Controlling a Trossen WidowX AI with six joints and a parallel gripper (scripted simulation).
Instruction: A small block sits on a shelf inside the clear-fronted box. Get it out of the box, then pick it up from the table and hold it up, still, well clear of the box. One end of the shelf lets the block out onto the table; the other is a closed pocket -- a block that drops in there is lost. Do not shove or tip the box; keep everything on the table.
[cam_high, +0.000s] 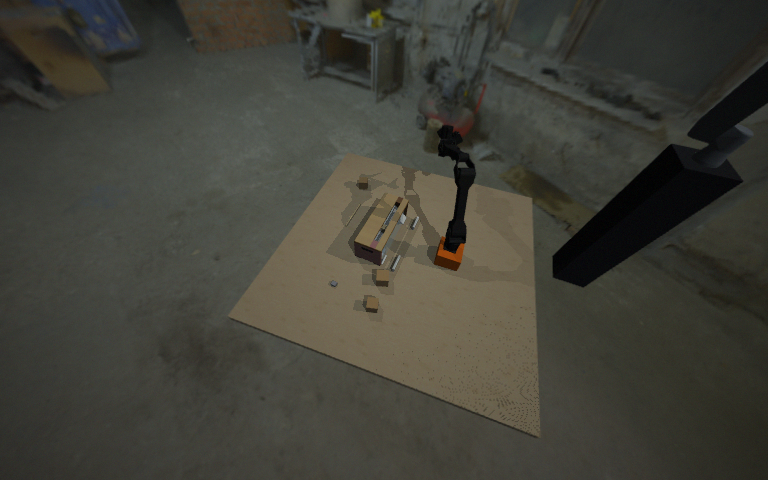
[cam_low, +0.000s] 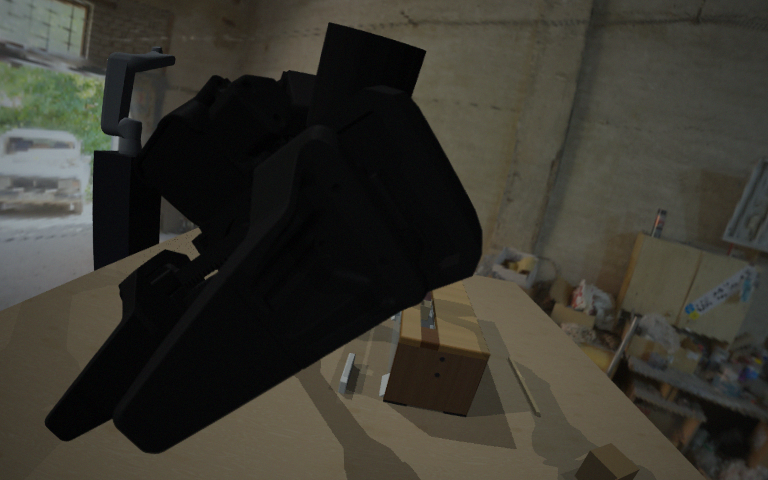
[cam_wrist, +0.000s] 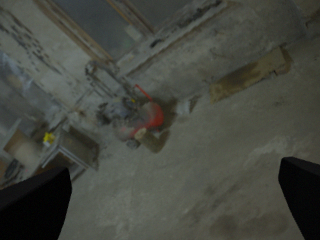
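The wooden box (cam_high: 374, 225) (cam_low: 436, 376) stands upright on the table (cam_high: 470, 339) (cam_low: 260, 435), with a long slot in its top and its clear front toward the arm's base. I cannot make out the small block on the shelf. A small grey piece (cam_high: 333, 283) lies on the table off one end of the box; what it is I cannot tell. My gripper (cam_low: 105, 431) (cam_wrist: 177, 176) is open and empty. It is raised high in the air, well away from the box, and looms close to the exterior camera. The wrist view shows only floor and wall between the fingers.
White rail pieces (cam_high: 395, 263) (cam_low: 347, 373) lie before the box's front. Tan cubes (cam_high: 382, 277) (cam_high: 371, 304) sit off one end, another cube (cam_high: 363, 182) (cam_low: 607, 465) off the other. A thin stick (cam_high: 353, 215) (cam_low: 523, 387) lies behind. A black post (cam_high: 634, 220) stands beyond the orange base (cam_high: 449, 254).
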